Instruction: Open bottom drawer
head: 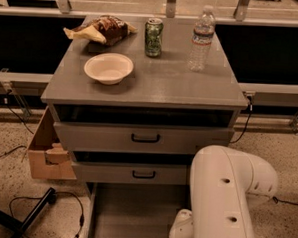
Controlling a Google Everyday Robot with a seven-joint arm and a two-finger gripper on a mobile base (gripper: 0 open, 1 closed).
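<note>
Camera view has the bottom drawer (134, 215) pulled out, gripper (180, 235) out of sight below the lower edge, can't tell its grip.

You see the bottom drawer (134, 215) pulled out, its plain grey tray lying open below the middle drawer front (101, 172) and the upper drawer front (98, 137). The white arm (225, 195) fills the lower right, just beside the tray; your gripper is out of sight past the lower edge. On the worktop (161, 84) stand a bowl (108, 68), a green can (154, 37), a water bottle (201, 39) and a snack bag (103, 29). A cardboard box (44, 150) sits at the cabinet's left.
</note>
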